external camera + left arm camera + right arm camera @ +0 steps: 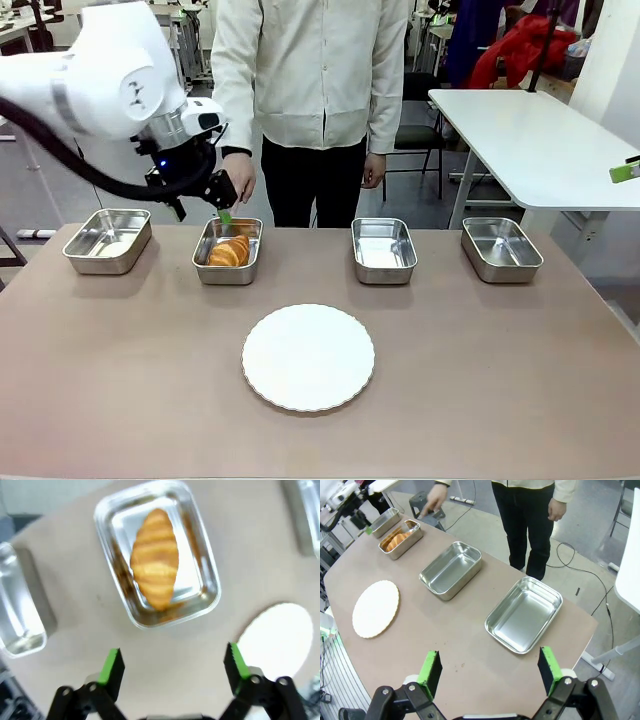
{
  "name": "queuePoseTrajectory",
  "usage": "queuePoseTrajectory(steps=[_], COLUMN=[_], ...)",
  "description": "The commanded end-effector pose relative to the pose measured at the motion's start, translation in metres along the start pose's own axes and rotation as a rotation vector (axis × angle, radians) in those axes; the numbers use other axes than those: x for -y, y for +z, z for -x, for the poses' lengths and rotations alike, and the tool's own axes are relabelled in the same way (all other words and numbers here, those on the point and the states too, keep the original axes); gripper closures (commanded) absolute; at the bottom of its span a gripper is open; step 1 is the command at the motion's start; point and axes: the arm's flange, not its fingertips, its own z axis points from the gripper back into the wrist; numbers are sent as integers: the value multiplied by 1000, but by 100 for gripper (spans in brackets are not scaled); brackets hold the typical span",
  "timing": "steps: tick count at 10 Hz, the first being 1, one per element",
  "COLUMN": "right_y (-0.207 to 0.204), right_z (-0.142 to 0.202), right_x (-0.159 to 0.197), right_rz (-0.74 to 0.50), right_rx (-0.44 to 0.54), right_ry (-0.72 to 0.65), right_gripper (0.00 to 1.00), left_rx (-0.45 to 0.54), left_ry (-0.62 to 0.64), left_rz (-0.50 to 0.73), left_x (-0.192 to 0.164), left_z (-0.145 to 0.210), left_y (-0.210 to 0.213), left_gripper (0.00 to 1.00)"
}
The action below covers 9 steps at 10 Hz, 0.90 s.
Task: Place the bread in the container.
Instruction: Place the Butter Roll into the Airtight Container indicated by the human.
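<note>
Left wrist view: bread (154, 558) inside the container (207, 570).

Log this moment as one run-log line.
golden-brown croissant bread: in second-from-left steel pan | left gripper: open above | right gripper: open, empty

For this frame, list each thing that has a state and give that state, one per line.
bread: lying in the container, not gripped
container: upright, holds the bread
other three pans: upright, nothing in them
plate: flat on the table, bare
left pincer: open, above the container
right pincer: open, holding nothing
</note>
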Motion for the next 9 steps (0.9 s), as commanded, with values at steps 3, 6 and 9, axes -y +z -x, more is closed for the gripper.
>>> queuePoseTrajectory(steps=[3, 6, 9], right_y=[0, 0, 0], right_z=[-2, -2, -2], right_x=[1, 1, 1], right_rz=[-8, -8, -8], right_rx=[28, 28, 28], right_ry=[10, 10, 10], right_gripper=[0, 0, 0], left_rx=[111, 157, 144], left_ry=[-22, -1, 22], left_rz=[-4, 66, 35], left_x=[10, 6, 13], left_z=[122, 169, 148], left_y=[6, 7, 14], left_gripper=[0, 0, 0])
